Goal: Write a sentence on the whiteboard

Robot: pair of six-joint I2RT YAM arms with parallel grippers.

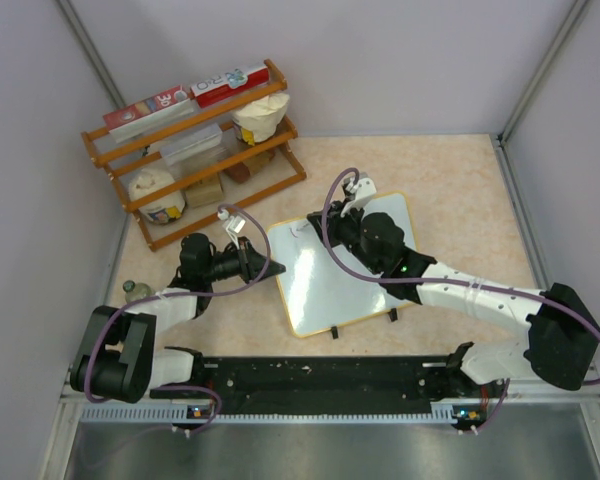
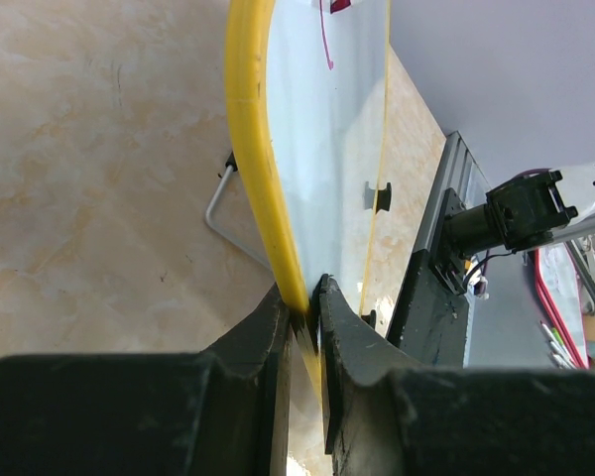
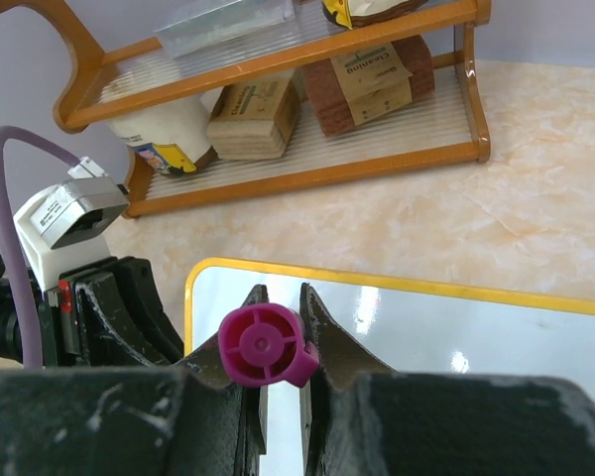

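Now: whiteboard (image 1: 330, 285) stands propped at a slant on the tabletop (image 1: 460, 200), mid-field between the two arms, its two black clips (image 1: 335, 333) on the near edge. A rack (image 1: 195, 150) stands well behind it, far left.

Left pincer (image 2: 301, 299) is clenched on the board's yellow rim (image 2: 253, 149) at the left edge, one finger in front and one behind. It serves as an anchor.

Right pincer (image 3: 282, 302) grasps a magenta marker (image 3: 262, 345), butt end toward the wrist camera, over the far-left part of the board. The tip is hidden behind the fingers, so I cannot tell whether it touches. One short magenta stroke (image 2: 326, 45) shows near the far edge; no letters are readable.

Step in hand, as I judge it: the first strokes of the sentence, most of it yet to write.

To do it well:
- Clamp the left grip firmly so the board does not slide or pivot under the marker's drag.
- Hold the marker nearly square to the board and press lightly; too hard and it may slip in the jaws or shove the board.
- Work rightward from the far-left corner, where the most bare surface lies.
- Lift clear between letters and keep cable and wrist off wet ink.
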